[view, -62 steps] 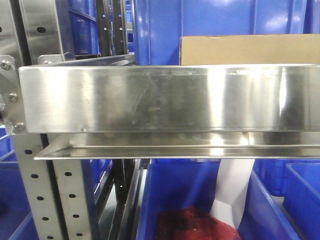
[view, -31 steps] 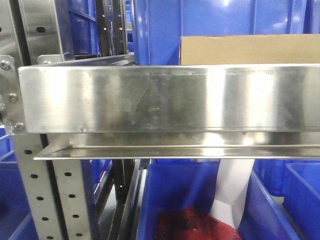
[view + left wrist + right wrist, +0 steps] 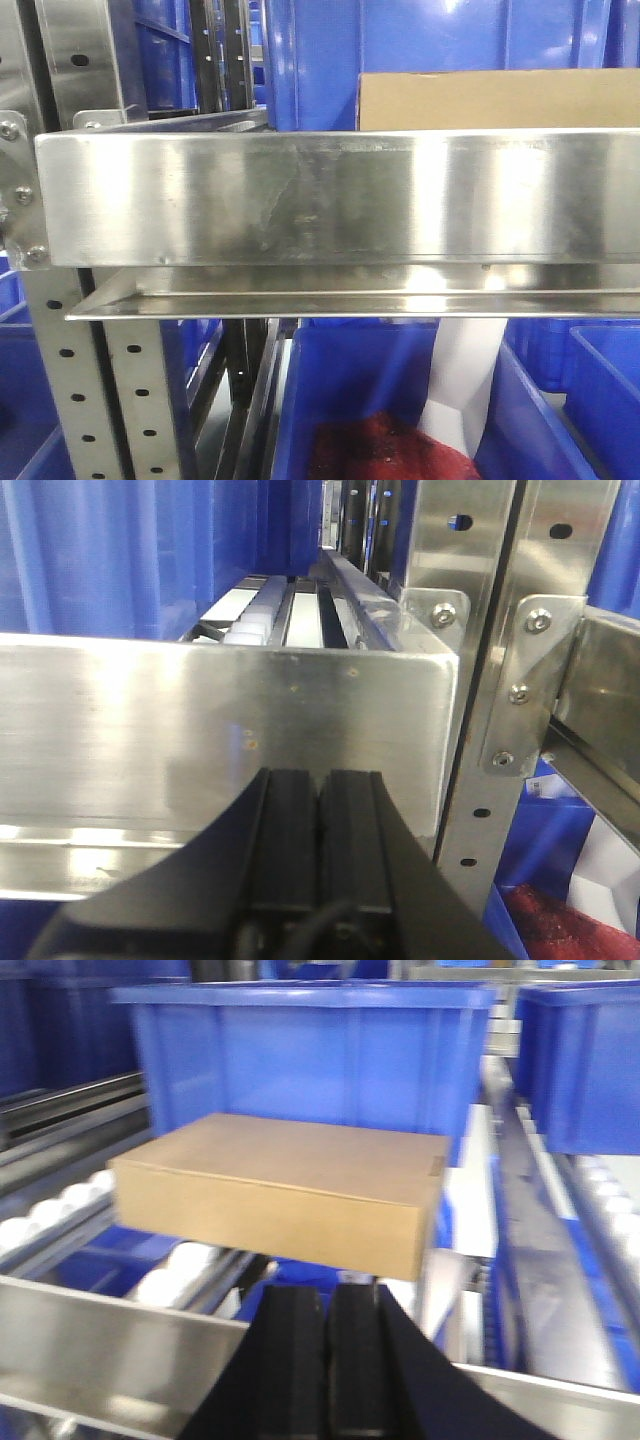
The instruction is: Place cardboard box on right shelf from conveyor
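1. No text, label, brand, number or sign can be read in any view.
2. The cardboard box (image 3: 285,1190), just beyond the right gripper (image 3: 325,1305), shows plain unmarked sides.
3. The steel shelf lip (image 3: 215,730), just past the left gripper (image 3: 318,790), bears only rivets.

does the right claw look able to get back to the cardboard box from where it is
Probably yes: the right claw, shut and empty, faces the cardboard box lying flat on the rollers. Only the steel shelf lip stands between, which it would have to clear.
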### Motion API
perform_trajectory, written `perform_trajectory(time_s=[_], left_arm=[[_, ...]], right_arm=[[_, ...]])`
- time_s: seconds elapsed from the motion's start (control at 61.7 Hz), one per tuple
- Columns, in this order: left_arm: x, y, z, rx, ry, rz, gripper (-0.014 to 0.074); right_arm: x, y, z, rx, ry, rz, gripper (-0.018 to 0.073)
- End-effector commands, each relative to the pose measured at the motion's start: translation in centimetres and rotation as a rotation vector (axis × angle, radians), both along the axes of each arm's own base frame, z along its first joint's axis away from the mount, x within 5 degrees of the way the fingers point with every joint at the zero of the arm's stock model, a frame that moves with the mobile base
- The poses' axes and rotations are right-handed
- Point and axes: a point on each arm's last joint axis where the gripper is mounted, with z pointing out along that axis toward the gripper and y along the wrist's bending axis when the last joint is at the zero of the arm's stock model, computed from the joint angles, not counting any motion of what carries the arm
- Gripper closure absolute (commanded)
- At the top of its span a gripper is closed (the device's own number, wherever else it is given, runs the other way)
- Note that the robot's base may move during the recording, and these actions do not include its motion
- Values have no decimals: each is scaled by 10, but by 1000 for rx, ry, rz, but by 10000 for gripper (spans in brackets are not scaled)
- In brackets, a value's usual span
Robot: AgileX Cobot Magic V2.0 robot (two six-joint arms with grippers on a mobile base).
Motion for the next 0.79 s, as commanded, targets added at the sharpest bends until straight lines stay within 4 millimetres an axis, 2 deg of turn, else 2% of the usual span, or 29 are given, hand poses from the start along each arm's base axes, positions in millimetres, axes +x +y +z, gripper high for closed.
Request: perform_trajectory(time_s=[0.0, 0.113, 0.356, 0.535, 0.778], left_arm=[[-1, 0, 6, -14, -93, 0, 713], [-1, 0, 6, -14, -93, 0, 713], [-1, 0, 6, -14, -93, 0, 713], [-1, 0, 6, -14, -93, 0, 712], [-1, 0, 6, -14, -93, 0, 713]], right_arm=[[2, -1, 13, 33, -104, -46, 492], [8, -4, 2, 45, -127, -128, 492], [21, -10, -38, 58, -174, -238, 492], [16, -12, -59, 27, -244, -273, 492], [9, -12, -97, 31, -249, -276, 492]])
